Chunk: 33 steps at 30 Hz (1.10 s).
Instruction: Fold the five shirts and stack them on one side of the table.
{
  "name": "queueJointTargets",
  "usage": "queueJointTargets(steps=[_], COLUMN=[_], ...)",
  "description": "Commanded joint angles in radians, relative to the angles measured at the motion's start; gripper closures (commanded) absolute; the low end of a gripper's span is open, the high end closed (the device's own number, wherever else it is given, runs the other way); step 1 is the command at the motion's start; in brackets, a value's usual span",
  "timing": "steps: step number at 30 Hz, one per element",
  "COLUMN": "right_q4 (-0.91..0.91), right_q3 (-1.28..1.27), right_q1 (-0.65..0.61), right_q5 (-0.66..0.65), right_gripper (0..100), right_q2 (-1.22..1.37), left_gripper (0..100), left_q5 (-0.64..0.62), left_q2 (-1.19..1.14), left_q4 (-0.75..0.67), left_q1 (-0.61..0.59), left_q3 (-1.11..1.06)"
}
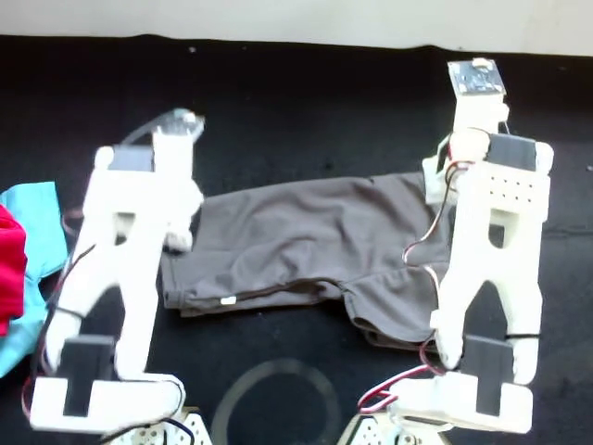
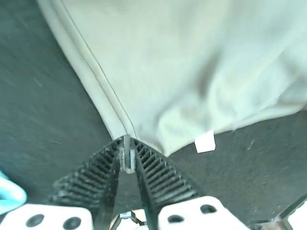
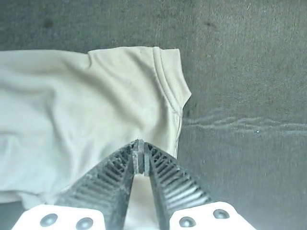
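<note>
In the middle of the black table, between the two arms, the grey shirt lies spread sideways and partly folded, one long fold edge running along its near side and a looser bunch of cloth sagging toward the right arm. It is plain, thin knit with stitched hems, softly creased all over, and a small white tag pokes out at the folded edge. The left end effector has its jaws closed together, empty, above the corner of the hem, where the double seam runs beneath the tips. The right end effector is likewise shut and empty, above the fabric just below the short sleeve. The cloth looks light and entirely limp: it will likely drape, stretch and slide rather than hold any shape, and a single layer could slip out of a shallow pinch. The hems and seams seem the best places to take hold, being thicker and less stretchy, and two corners lifted together should keep an edge straight. At the table's left edge a teal shirt and a red shirt lie overlapping, well apart from the grey one.
</note>
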<state>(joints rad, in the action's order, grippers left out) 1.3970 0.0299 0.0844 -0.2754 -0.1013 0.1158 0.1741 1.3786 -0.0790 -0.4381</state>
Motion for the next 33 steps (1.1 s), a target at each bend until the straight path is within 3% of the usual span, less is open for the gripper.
queueJointTargets(steps=[1, 8, 15, 20, 27, 33], right_q4=[-0.015, -0.217, -0.311, -0.303, -0.228, -0.3], right_q3=[-0.074, -0.515, -0.842, -0.883, -0.785, -0.898], right_q1=[-0.024, -0.071, -0.071, -0.07, -0.097, -0.081], right_q5=[-0.015, -0.015, -0.087, -0.118, -0.077, -0.077], right_gripper=[99.2, 99.2, 99.2, 99.2, 99.2, 99.2], right_q2=[-0.107, -0.308, -0.44, -0.455, -0.476, -0.423], left_gripper=[99, 99, 99, 99, 99, 99], left_q5=[0.055, 0.069, 0.144, 0.141, 0.141, 0.124], left_q2=[0.142, 0.248, 0.257, 0.257, 0.248, 0.136], left_q4=[-0.069, -0.224, -0.23, -0.219, -0.098, -0.27], left_q1=[0.028, 0.03, 0.013, 0.002, 0.004, 0.047], left_q3=[-0.206, -0.441, -0.498, -0.383, -0.117, -0.143])
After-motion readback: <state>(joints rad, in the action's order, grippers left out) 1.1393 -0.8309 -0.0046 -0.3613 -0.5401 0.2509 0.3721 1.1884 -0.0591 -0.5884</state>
